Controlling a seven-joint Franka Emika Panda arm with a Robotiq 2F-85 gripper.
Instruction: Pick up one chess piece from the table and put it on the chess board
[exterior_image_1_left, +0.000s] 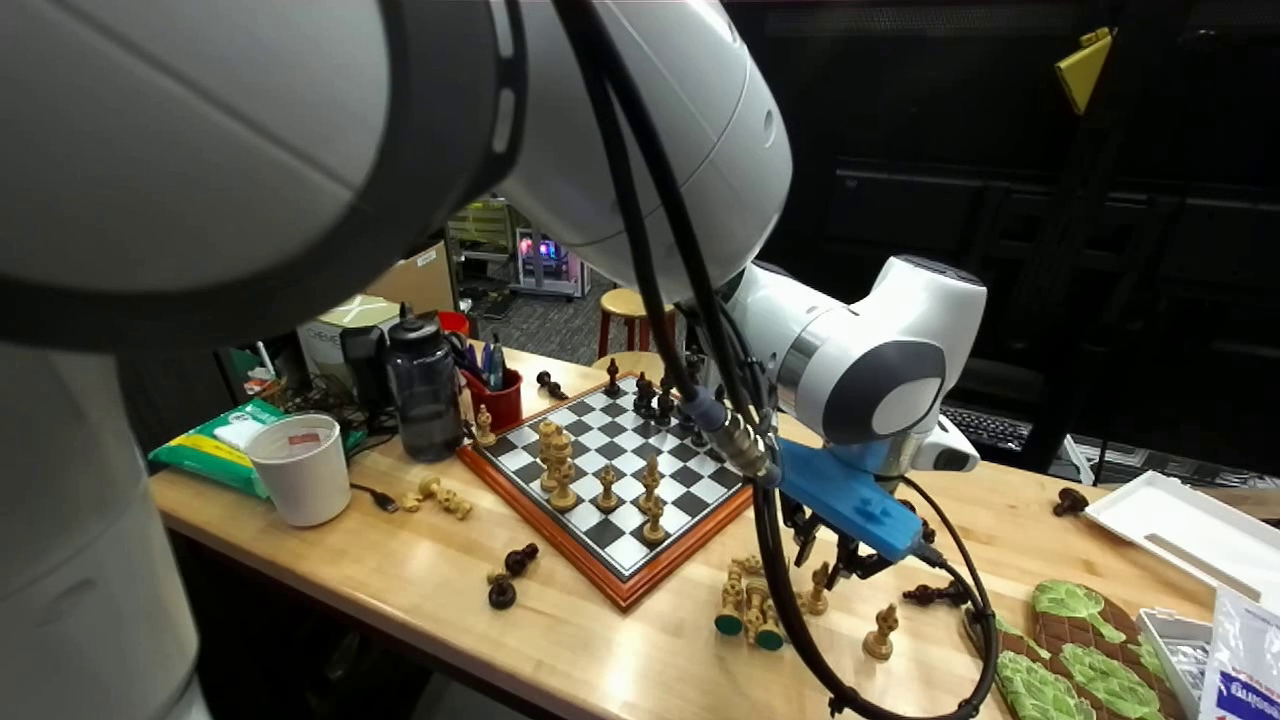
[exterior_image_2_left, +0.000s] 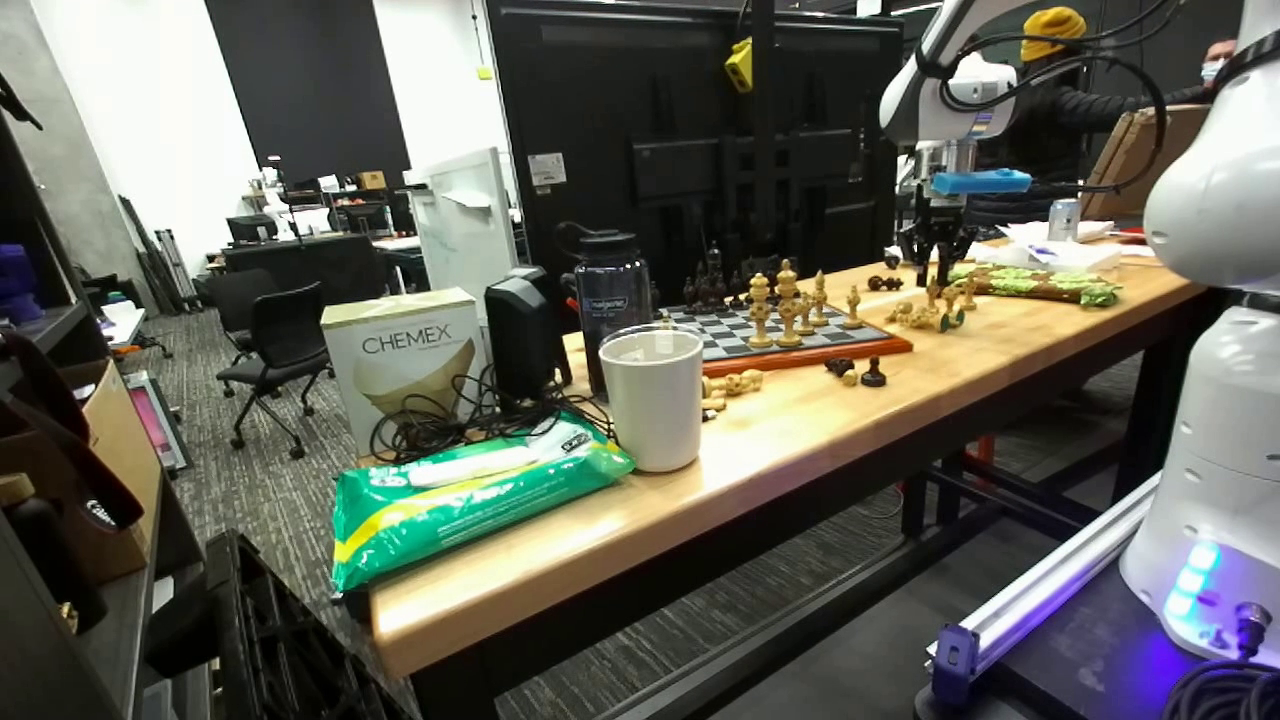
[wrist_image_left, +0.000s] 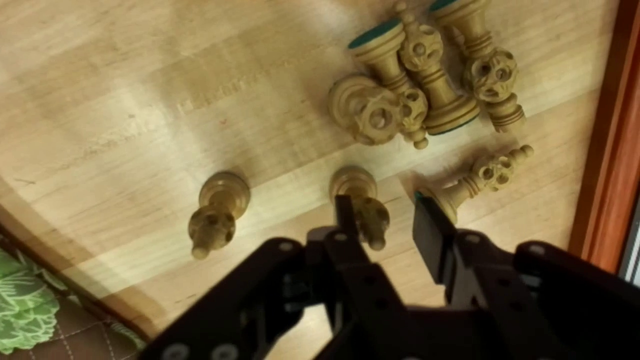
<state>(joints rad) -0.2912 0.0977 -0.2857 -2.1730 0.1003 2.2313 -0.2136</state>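
The chess board (exterior_image_1_left: 690, 543) lies on the wooden table (exterior_image_1_left: 420, 570) with light and dark pieces standing on it. Its frame also shows in the wrist view (wrist_image_left: 612, 175) at the right. My gripper (wrist_image_left: 387, 220) is open, pointing down over the table beside the board. In the wrist view a light standing chess piece (wrist_image_left: 372, 220) appears between the fingers, nearer the left one, which covers part of it. No grip on it shows. Another light piece (wrist_image_left: 220, 215) stands to the left. Several light pieces (wrist_image_left: 435, 75) lie clustered beyond. The gripper also shows in an exterior view (exterior_image_2_left: 934, 270).
A light piece (wrist_image_left: 492, 172) lies close by the right fingertip. Dark pieces (exterior_image_1_left: 515, 570) lie near the board's front edge. A leaf-patterned quilted mat (exterior_image_1_left: 1080, 640) and a white tray (exterior_image_1_left: 1190, 530) are beyond the gripper. A white cup (exterior_image_2_left: 655, 400) and dark bottle (exterior_image_2_left: 612, 290) stand at the table's other end.
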